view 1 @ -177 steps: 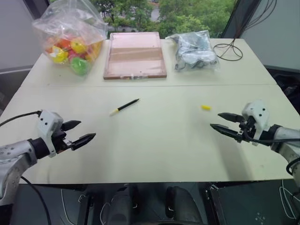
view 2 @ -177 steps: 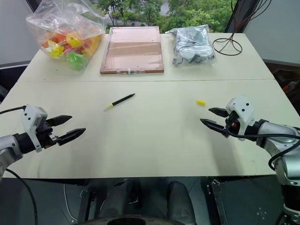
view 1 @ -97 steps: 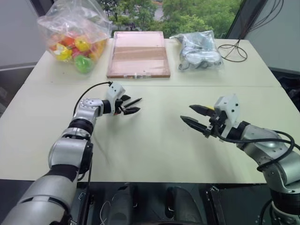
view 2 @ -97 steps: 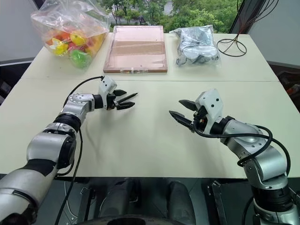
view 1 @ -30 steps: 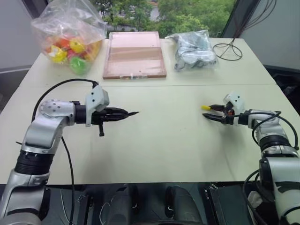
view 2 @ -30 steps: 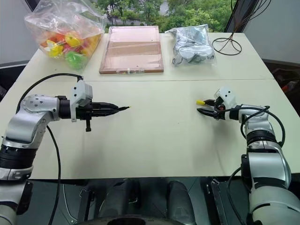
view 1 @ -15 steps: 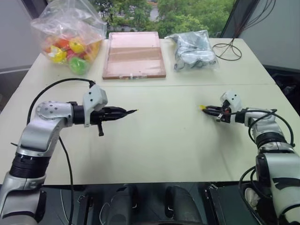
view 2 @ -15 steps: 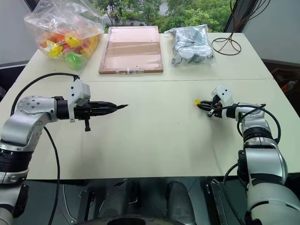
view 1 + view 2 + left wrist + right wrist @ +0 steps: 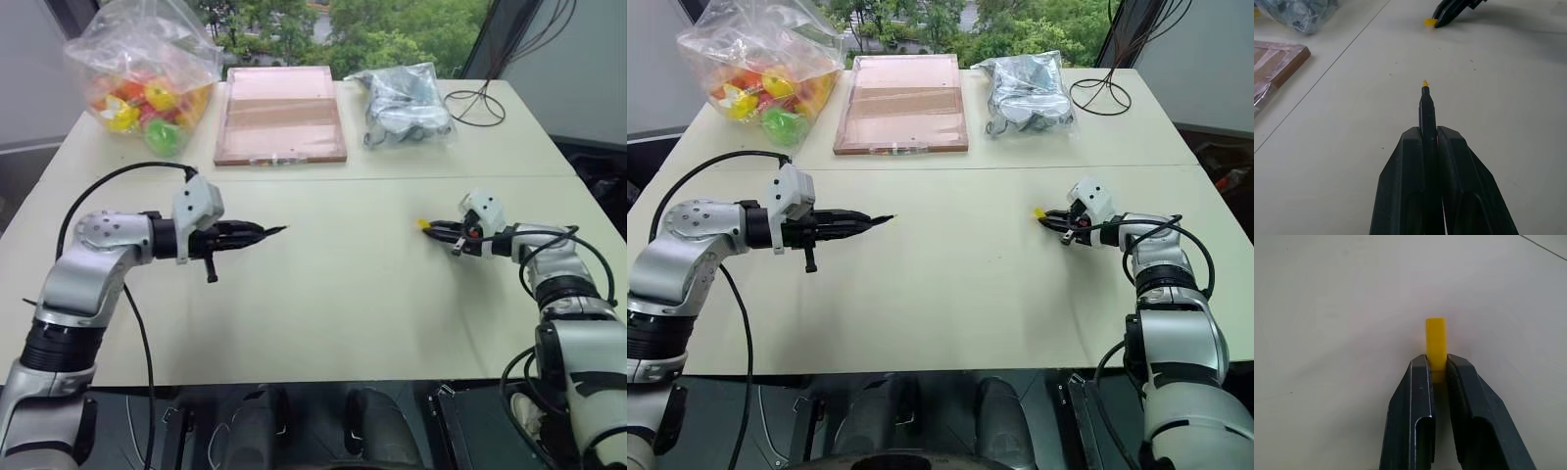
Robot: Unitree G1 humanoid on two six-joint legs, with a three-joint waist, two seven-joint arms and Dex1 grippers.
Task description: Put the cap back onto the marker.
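My left gripper [image 9: 257, 232] is shut on the black marker [image 9: 1426, 105], held above the table on the left with its yellowish tip [image 9: 1425, 83] pointing right toward the other arm. On the right, my right gripper [image 9: 435, 229] is shut on the small yellow cap [image 9: 1435, 342], which sticks out past the fingertips just over the table top. The cap [image 9: 423, 223] and marker tip are well apart, with bare table between them.
At the back of the cream table [image 9: 333, 294] lie a clear bag of coloured toys [image 9: 147, 83], a flat brown tray [image 9: 281, 116], a bag of dark parts [image 9: 407, 106] and a coil of black cable [image 9: 480, 103].
My right gripper has shut on the cap and shifted slightly left. My left gripper keeps holding the marker in the same place.
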